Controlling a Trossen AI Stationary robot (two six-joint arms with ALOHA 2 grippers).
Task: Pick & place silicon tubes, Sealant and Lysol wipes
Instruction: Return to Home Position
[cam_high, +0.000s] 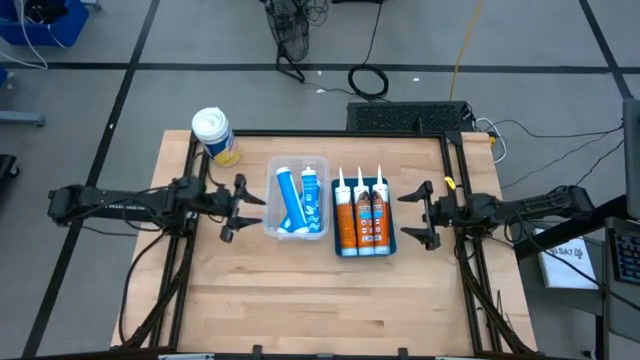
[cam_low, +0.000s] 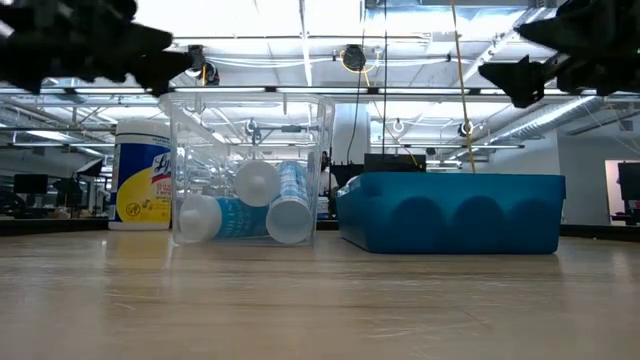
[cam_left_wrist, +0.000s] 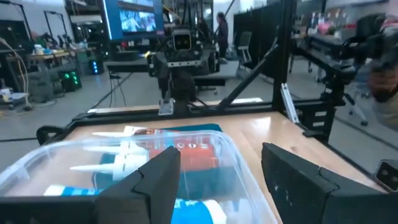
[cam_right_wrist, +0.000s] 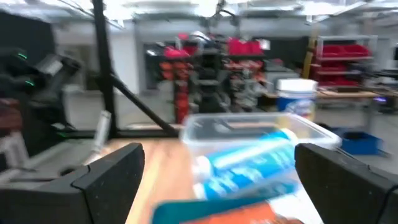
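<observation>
The Lysol wipes (cam_high: 214, 134) canister stands upright at the desk's (cam_high: 320, 300) far-left corner. Its long axis is vertical, with the white lid on top and the yellow label facing the near edge. It sits at about 10 o'clock from the clear bin (cam_high: 297, 161) and apart from it, right at the desk's framed edge.

The clear bin holds three blue tubes (cam_high: 291, 203), one lying slanted beneath the other two, whose long axes run roughly 12 to 6; the left one slants a little. Touching or just beside it at 3 o'clock is the blue bin (cam_high: 366, 252). It holds three orange sealant cartridges (cam_high: 361, 222) side by side, their white nozzles pointing to 12 o'clock.

The left hand (cam_high: 238, 208) hangs above the desk just at 9 o'clock of the clear bin, its fingers spread apart and holding nothing. The right hand (cam_high: 417, 215) hangs at 3 o'clock of the blue bin, near the desk's right edge, fingers likewise apart and empty.

From the bins toward 6 o'clock the whole near half of the desk is bare wood. A narrower strip lies free at 12 o'clock behind the bins.
</observation>
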